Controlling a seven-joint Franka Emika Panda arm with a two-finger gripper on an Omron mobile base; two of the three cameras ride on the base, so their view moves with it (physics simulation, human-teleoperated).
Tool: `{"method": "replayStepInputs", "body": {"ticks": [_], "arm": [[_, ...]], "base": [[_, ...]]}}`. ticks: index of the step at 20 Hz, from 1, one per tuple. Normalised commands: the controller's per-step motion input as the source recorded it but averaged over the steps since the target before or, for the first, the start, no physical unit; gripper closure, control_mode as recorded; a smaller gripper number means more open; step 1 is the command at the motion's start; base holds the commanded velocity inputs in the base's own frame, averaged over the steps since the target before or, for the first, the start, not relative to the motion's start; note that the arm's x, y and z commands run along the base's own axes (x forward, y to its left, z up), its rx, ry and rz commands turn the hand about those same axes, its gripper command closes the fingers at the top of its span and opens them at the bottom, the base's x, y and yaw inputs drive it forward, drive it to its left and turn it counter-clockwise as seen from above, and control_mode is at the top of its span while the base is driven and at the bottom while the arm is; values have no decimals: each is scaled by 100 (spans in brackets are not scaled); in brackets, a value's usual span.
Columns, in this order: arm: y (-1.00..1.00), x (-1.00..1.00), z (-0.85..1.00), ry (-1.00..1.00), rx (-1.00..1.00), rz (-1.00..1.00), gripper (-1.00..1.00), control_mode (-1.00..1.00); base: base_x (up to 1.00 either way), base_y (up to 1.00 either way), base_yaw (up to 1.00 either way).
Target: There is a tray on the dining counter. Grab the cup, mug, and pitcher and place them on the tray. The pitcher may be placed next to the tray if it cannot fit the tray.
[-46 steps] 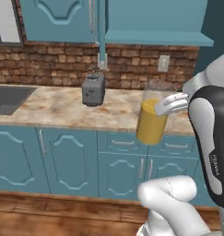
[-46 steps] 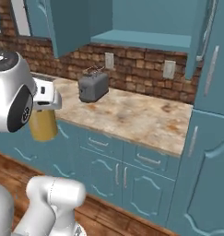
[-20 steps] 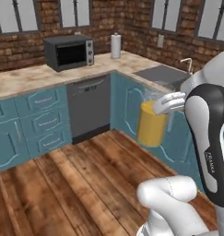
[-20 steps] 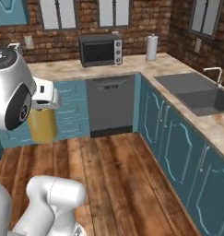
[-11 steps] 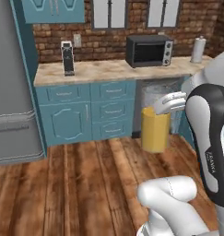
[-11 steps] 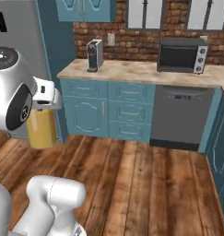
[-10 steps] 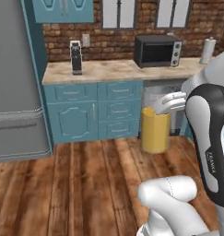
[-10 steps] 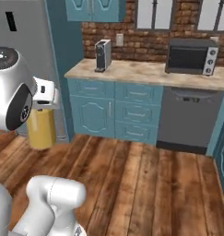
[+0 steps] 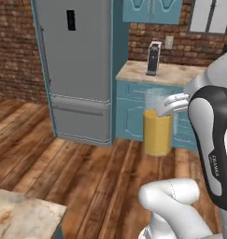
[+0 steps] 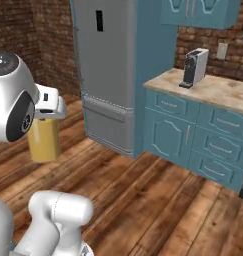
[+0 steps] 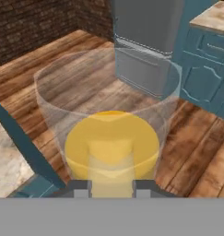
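The gripper (image 11: 112,188) is squeezing the pitcher (image 9: 157,127) by its handle, with its jaws closed partway on it. The pitcher is hanging up in the air over the wooden floor (image 9: 77,172), standing straight, with orange juice in its bottom half. A corner of the dining counter (image 9: 21,218) is peeking in at 7 o'clock in the left base view. A big grey fridge (image 10: 110,70) is standing at 12 o'clock.

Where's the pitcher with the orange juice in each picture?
Left base view: pitcher right of centre, held up by the end effector.
Right base view: far left, beside the white arm.
Hand view: centre, seen from above.
Shared landmark: the grey fridge stands behind it.
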Motion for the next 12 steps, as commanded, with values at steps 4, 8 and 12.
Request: {"method": "replayStepInputs", "body": {"ticks": [4,8,12], "arm": [[0,0,0,0,0,0,100,100],[0,0,0,0,0,0,100,100],[0,0,0,0,0,0,100,100]], "base": [[69,-45,45],[94,-79,35],[100,-82,35]]}}
